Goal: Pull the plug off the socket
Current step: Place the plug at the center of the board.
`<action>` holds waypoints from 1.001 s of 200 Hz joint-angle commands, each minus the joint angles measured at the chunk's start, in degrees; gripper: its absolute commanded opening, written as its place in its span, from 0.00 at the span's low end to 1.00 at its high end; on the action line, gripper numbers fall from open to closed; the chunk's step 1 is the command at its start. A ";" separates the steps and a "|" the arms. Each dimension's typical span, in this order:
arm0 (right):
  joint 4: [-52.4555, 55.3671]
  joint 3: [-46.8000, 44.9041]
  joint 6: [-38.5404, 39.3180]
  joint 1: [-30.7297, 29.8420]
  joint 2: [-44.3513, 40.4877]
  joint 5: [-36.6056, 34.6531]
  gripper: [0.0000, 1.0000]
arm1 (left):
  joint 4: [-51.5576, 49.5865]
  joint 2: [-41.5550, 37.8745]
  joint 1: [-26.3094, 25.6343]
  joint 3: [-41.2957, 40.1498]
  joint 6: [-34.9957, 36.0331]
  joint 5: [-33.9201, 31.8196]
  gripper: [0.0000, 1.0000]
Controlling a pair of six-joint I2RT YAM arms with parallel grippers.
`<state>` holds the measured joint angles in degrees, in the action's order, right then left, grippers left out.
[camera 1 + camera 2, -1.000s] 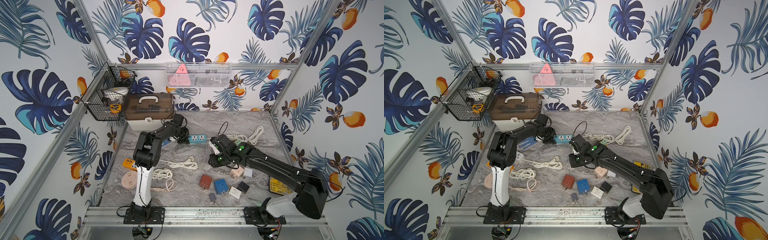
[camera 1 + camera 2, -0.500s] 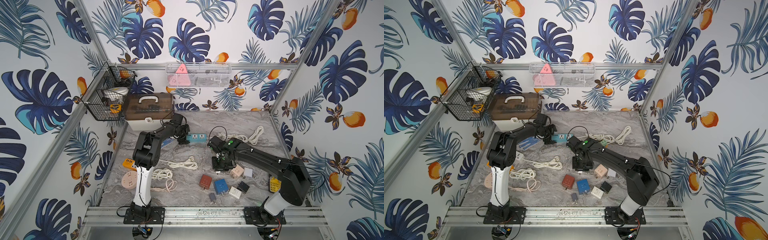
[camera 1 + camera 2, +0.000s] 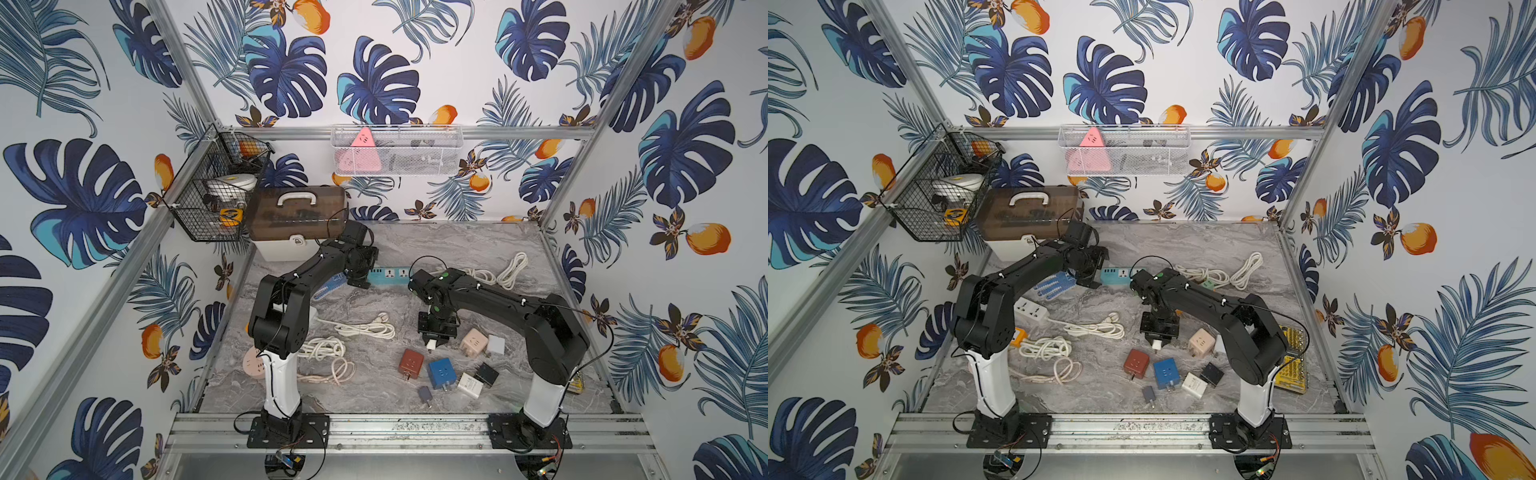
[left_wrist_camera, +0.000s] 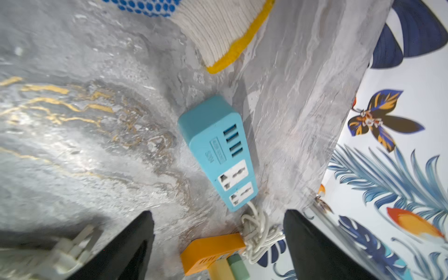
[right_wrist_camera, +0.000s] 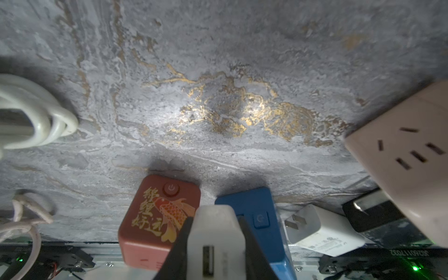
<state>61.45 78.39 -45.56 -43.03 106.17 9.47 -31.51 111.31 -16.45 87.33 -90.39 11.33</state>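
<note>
- The table top (image 5: 218,72) looks like grey marbled stone, matt and rough, with gold veins.
- The power strip (image 4: 213,135) is smooth turquoise plastic with a faint sheen.
- The plug (image 5: 213,232) is smooth white plastic.
- The glove (image 4: 218,31) is ribbed knitted cloth.
- The rail (image 3: 374,428), along the lower edge in a top view, is scuffed bare metal.
- The basket (image 3: 199,216), at upper left, is black wire mesh.

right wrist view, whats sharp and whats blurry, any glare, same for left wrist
Right wrist view: the white plug close to the lens is soft, the red cube beyond it reads sharp, and a bright patch lights the marble table mid-frame. Left wrist view: the blue power strip is fairly sharp; the edges smear.
</note>
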 commanded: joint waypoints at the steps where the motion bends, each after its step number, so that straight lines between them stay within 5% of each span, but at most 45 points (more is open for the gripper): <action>1: 0.43 0.21 -2.07 0.35 1.07 2.63 0.00 | -5.22 -3.80 -1.40 -2.72 9.60 -2.46 0.90; 52: -2.23 -0.28 -3.62 0.66 4.20 6.00 0.00 | -7.48 -16.76 -3.02 -14.66 17.44 -5.34 0.90; 115: -5.98 -4.29 -8.53 0.84 6.07 8.55 0.22 | -10.24 -24.46 -3.56 -19.08 20.82 -7.97 0.89; 171: -2.69 -0.68 -6.88 1.19 4.83 3.55 0.64 | -10.28 -24.54 -4.25 -18.54 21.53 -7.74 0.90; 200: 0.28 2.55 -4.40 1.54 1.40 -0.52 0.72 | -10.68 -24.71 -4.77 -18.43 22.52 -7.73 0.90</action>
<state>57.63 78.30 -52.21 -41.76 110.21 13.93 -40.97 86.74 -20.80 68.34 -69.84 4.23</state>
